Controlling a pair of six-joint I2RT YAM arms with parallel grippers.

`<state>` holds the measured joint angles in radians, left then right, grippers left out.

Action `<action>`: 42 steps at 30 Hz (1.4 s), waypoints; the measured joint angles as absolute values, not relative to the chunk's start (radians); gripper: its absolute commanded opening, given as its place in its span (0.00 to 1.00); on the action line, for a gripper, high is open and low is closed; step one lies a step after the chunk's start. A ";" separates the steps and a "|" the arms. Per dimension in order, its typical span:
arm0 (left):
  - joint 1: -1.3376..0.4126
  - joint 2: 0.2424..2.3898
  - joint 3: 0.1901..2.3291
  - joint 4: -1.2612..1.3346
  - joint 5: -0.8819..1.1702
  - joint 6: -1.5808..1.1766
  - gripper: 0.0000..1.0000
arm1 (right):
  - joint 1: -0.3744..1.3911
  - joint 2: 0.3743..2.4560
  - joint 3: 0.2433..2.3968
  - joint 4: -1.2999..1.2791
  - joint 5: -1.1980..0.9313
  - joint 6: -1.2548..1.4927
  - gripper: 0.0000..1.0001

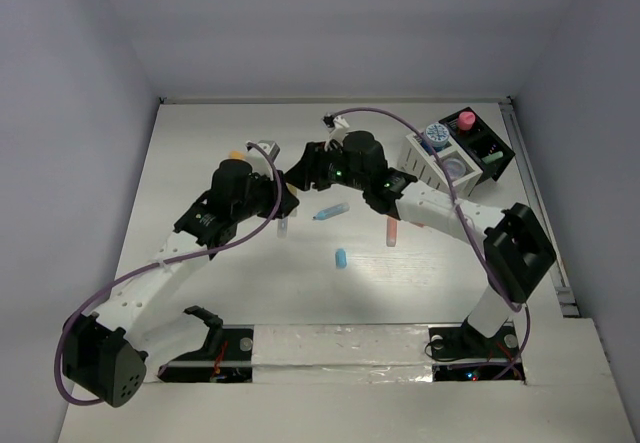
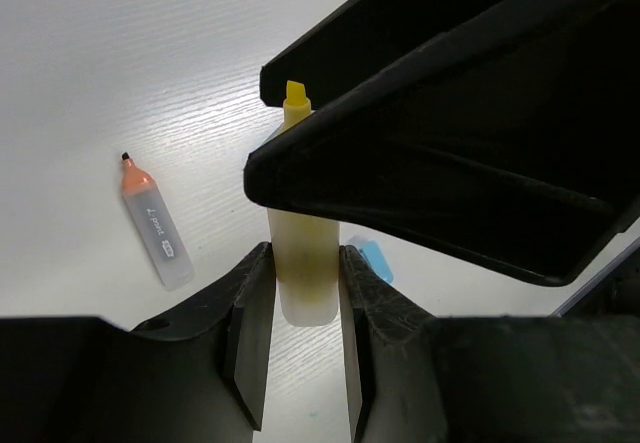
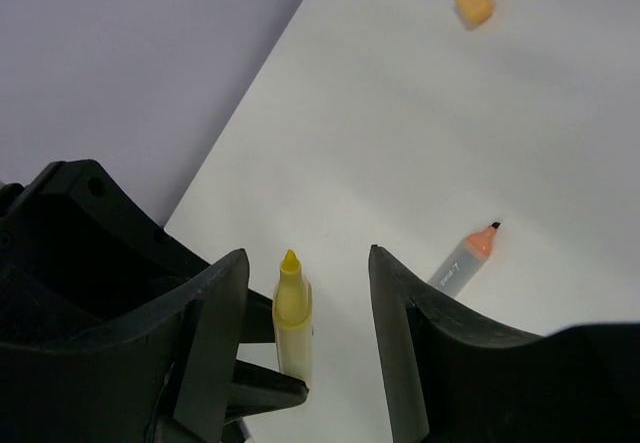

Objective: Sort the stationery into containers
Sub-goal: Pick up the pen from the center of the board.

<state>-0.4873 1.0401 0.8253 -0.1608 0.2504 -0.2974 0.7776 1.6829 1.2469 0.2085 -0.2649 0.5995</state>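
A yellow highlighter (image 2: 303, 253) is held upright by its lower end, with my left gripper (image 2: 305, 260) shut on it. In the right wrist view its yellow tip (image 3: 292, 313) stands between the fingers of my right gripper (image 3: 307, 258), which is open with a gap on each side. In the top view both grippers meet over the table's middle, left gripper (image 1: 283, 199) and right gripper (image 1: 300, 170). The containers (image 1: 458, 153), a white and black organizer, stand at the back right with round jars in them. An orange-tipped grey marker (image 2: 155, 228) lies on the table nearby.
Loose on the table lie a blue pen (image 1: 328, 211), a blue capsule (image 1: 341, 257), a pinkish marker (image 1: 392, 231) and a small white pen (image 1: 283, 227). An orange cube (image 3: 472, 3) sits farther off. A purple cable (image 1: 390, 118) loops over the right arm.
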 measured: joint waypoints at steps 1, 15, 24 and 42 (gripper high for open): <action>-0.487 1.040 0.825 -0.161 0.248 -0.297 0.00 | 0.780 1.688 1.250 0.208 -0.265 0.599 0.57; -0.488 1.040 0.825 -0.168 0.201 -0.292 0.00 | 0.794 1.704 1.265 0.164 -0.265 0.589 0.04; -0.488 1.007 0.805 -0.145 0.263 -0.301 0.50 | 0.730 1.698 1.259 0.209 -0.379 0.611 0.00; -0.489 0.828 0.628 0.266 0.518 -0.587 0.71 | 0.583 1.596 1.239 0.484 -0.898 0.760 0.00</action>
<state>-0.4889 0.8284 0.6281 0.2657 0.5179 -0.5869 0.5827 1.5959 1.2388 0.4835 -0.8982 0.7605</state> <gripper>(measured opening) 0.716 0.219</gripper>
